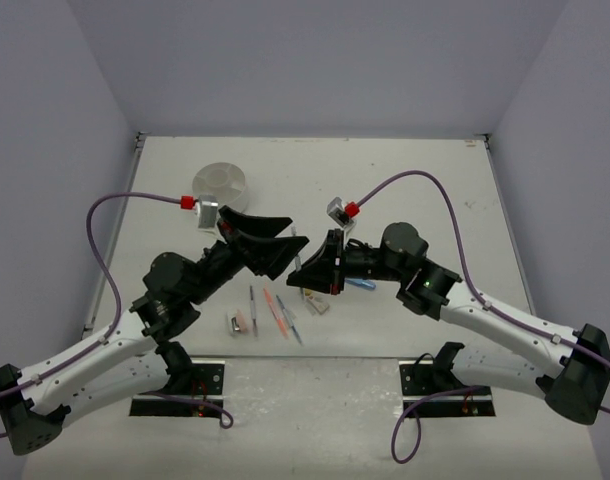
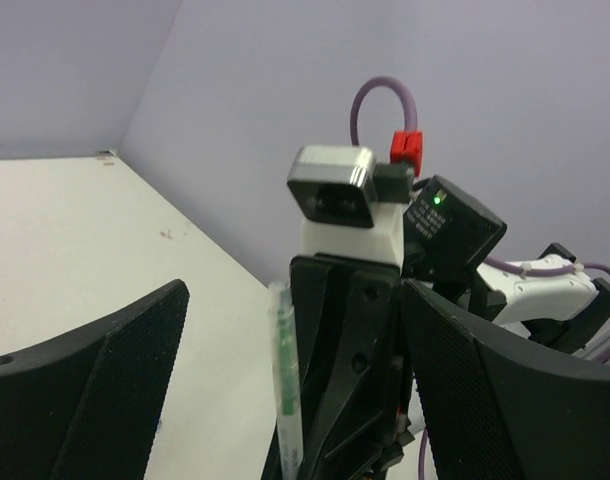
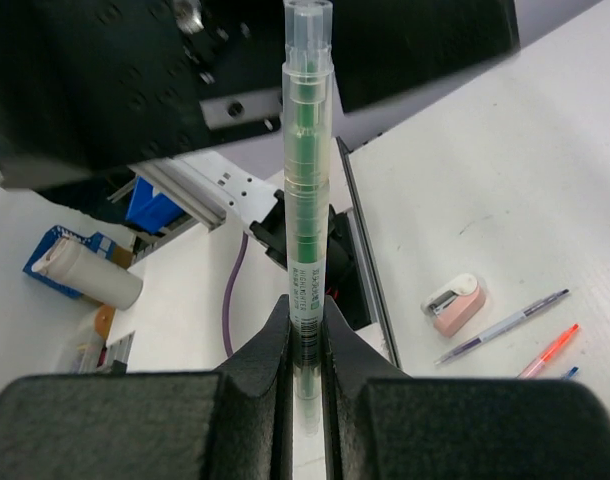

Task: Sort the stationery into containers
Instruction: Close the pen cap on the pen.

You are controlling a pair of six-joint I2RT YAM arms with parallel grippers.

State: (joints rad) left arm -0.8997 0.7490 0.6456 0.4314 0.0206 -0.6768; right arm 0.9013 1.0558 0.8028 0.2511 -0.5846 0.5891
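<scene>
My right gripper [image 3: 307, 322] is shut on the lower end of a clear highlighter with a green core [image 3: 305, 170], held off the table. In the left wrist view the highlighter [image 2: 285, 380] stands upright between my open left gripper's [image 2: 292, 292] wide fingers [image 2: 105, 390], beside the right gripper's black body. In the top view both grippers, left [image 1: 272, 252] and right [image 1: 303, 268], meet mid-table. The round white divided dish [image 1: 221, 182] sits at the far left. A grey pen [image 1: 253, 306], an orange pen [image 1: 276, 312] and a blue pen [image 1: 289, 320] lie near the front.
A pink capsule-shaped piece [image 3: 457, 303] lies on the table beside a grey-purple pen [image 3: 500, 327] and the orange pen [image 3: 550, 350]. A small tan piece [image 1: 315, 303] and a blue item [image 1: 363, 284] lie under the right arm. Purple cables loop above both arms.
</scene>
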